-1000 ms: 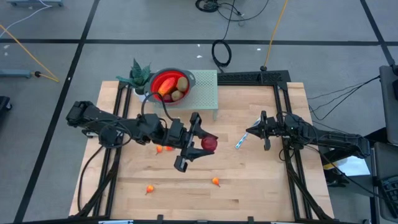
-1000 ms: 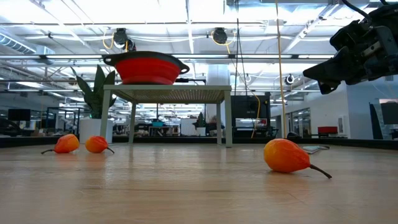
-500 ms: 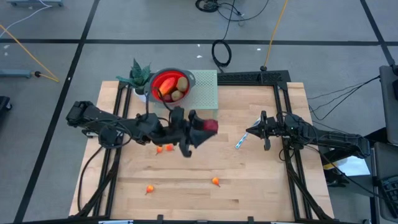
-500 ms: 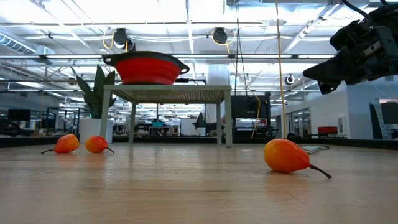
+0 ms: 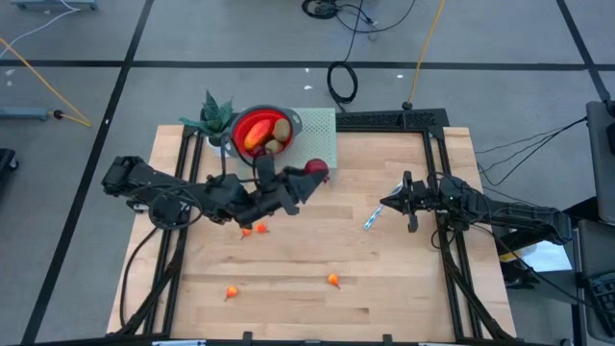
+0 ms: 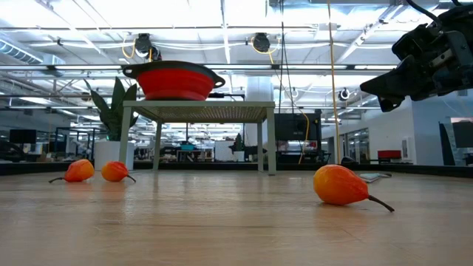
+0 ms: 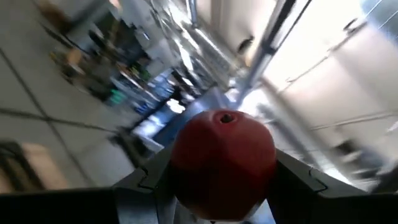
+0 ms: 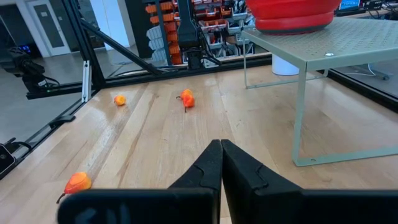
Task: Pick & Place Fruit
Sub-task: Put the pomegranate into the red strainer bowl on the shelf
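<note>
Nearest the front edge, two small orange fruits lie on the wooden table [image 5: 404, 298], one [image 5: 232, 291] left of centre and one [image 5: 332, 281] near the middle. Farther in, two more orange pieces [image 5: 254, 229] sit close together beneath the left arm. The left gripper [image 5: 309, 176] is raised above the table and clamped on a dark red round fruit [image 7: 224, 155], just right of the red bowl [image 5: 252, 123], which sits on a pale green stand [image 5: 322, 144] at the far side and holds a red-orange oval [image 5: 254, 137] and brownish-green ovals [image 5: 280, 128]. The right gripper [image 5: 405, 213] waits at the right with fingers pressed together, a blue-and-white stick [image 5: 371, 218] just left of it.
</note>
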You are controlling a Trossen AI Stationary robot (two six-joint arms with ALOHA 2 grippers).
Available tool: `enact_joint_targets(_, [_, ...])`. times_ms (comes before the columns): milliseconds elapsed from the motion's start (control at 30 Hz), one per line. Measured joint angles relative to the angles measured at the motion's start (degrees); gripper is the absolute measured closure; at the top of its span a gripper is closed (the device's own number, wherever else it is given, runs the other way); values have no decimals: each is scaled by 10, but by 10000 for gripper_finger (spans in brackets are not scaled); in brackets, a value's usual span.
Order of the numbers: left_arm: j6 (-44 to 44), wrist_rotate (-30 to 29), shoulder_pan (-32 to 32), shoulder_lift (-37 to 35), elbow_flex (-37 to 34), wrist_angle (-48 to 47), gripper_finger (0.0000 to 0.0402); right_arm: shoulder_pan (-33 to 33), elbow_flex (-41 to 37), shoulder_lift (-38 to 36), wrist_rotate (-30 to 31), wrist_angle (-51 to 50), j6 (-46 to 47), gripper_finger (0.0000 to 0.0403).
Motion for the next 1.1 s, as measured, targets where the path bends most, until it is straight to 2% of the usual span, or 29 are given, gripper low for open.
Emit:
enact_joint_targets(133, [90, -83, 1, 0, 0, -57, 215, 0, 0, 0, 0, 0, 0, 403])
enact_joint_targets(267, [142, -160, 7, 0, 0, -113, 215, 0, 0, 0, 0, 0, 0, 403])
enact_joint_targets(533, [267, -226, 43, 0, 0, -172, 215, 0, 0, 0, 0, 0, 0, 403])
enact_joint_targets(667, [307, -218, 77, -1, 0, -200, 215, 0, 0, 0, 0, 0, 0, 403])
enact_joint_targets(733, [306, -192, 98, -9, 0, -241, 215, 0, 0, 0, 0, 0, 0, 403])
enact_joint_targets(1100, [141, -2, 245, -65, 0, -524, 215, 0, 0, 0, 2, 2, 0, 403])
